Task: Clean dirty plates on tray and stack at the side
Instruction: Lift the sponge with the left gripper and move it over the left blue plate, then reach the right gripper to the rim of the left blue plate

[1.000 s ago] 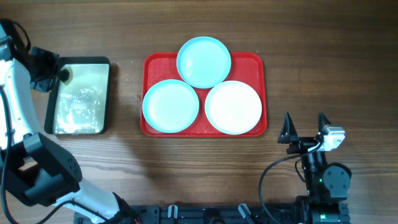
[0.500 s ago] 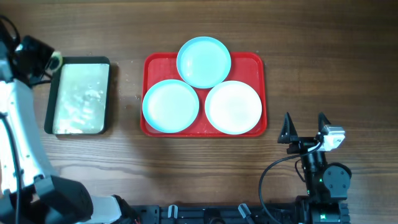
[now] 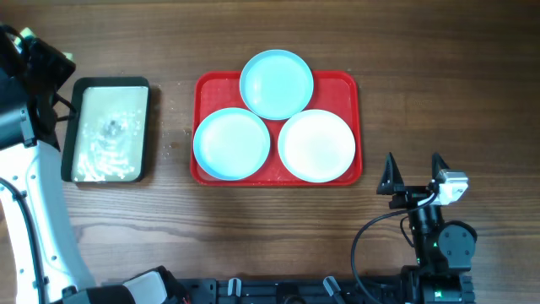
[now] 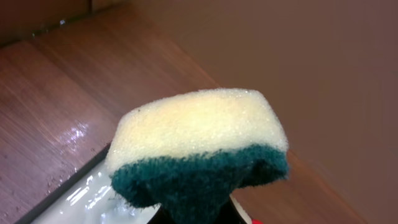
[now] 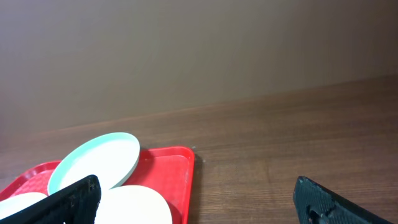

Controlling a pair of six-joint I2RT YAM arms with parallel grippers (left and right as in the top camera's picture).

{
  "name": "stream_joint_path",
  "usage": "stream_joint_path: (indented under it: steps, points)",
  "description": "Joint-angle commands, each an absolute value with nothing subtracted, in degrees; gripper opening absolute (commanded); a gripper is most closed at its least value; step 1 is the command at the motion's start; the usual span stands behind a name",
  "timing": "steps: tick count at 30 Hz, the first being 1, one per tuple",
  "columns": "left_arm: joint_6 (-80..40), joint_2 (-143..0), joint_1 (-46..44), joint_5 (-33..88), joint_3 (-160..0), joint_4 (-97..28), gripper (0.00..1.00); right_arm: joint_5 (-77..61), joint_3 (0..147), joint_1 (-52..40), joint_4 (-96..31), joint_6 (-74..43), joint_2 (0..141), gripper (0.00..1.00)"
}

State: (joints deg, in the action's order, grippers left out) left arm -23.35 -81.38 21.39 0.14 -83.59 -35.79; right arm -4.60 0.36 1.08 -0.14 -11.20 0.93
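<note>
Three plates lie on the red tray [image 3: 344, 80]: a turquoise plate [image 3: 276, 84] at the far edge, a second turquoise plate [image 3: 231, 143] at front left and a white plate [image 3: 316, 145] at front right. My left gripper [image 3: 44, 66] is at the far left, above the table beside the small tray, shut on a yellow sponge with a green scouring side [image 4: 199, 137]; its fingers are mostly hidden under the sponge. My right gripper [image 3: 415, 173] is open and empty, right of the red tray's front corner. In the right wrist view, the far turquoise plate [image 5: 93, 163], white plate [image 5: 134, 208] and tray [image 5: 171, 174] show.
A smaller black-rimmed tray [image 3: 69, 127] holding rippling water stands left of the red tray; it also shows in the left wrist view [image 4: 74, 202]. Water drops lie on the wood around it. The right arm's base is at the front right.
My left gripper has risen off the black-rimmed tray and moved toward the far left with the sponge. The water in that tray is rippling. The right arm has not moved.
</note>
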Motion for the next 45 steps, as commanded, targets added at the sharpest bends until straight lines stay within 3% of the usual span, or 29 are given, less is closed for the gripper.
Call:
stream_joint_path:
  steps: [1,5,11,18,21,23,28,33,40,45]
  points:
    - [-22.2,-90.3,21.3,-3.9,-74.8,-31.7,0.04,-3.9,0.3,1.5,0.1,-10.5,0.5,1.00]
    - [-19.0,-98.6,21.3,-6.5,-70.9,-28.4,0.04,-3.9,0.3,1.5,0.1,-10.5,0.5,1.00]
    - [-18.2,-78.5,18.7,-6.3,-72.2,-25.3,0.04,-3.9,0.3,1.5,0.1,-10.5,0.5,1.00]
    - [-18.1,-88.3,17.8,-8.8,-61.6,-21.1,0.04,-3.9,0.3,1.5,0.1,-10.5,0.5,1.00]
    - [-18.2,-80.4,17.7,-12.2,-63.2,-21.6,0.04,-3.9,0.3,1.5,0.1,-10.5,0.5,1.00]
    - [-18.2,-72.8,17.7,-7.7,-63.4,-21.6,0.04,-3.9,0.3,1.5,0.1,-10.5,0.5,1.00]
    - [-21.7,-59.9,17.0,17.6,-63.4,-27.8,0.04,-3.9,0.3,1.5,0.1,-10.5,0.5,1.00]
    - [-27.9,-65.1,6.4,20.1,-61.9,-41.9,0.04,-3.9,0.3,1.5,0.1,-10.5,0.5,1.00]
    - [-27.9,-88.9,-16.0,16.6,-58.3,-38.0,0.04,-3.9,0.3,1.5,0.1,-10.5,0.5,1.00]
    - [-27.9,-97.4,-19.3,5.0,-58.3,-34.6,0.04,-3.9,0.3,1.5,0.1,-10.5,0.5,1.00]
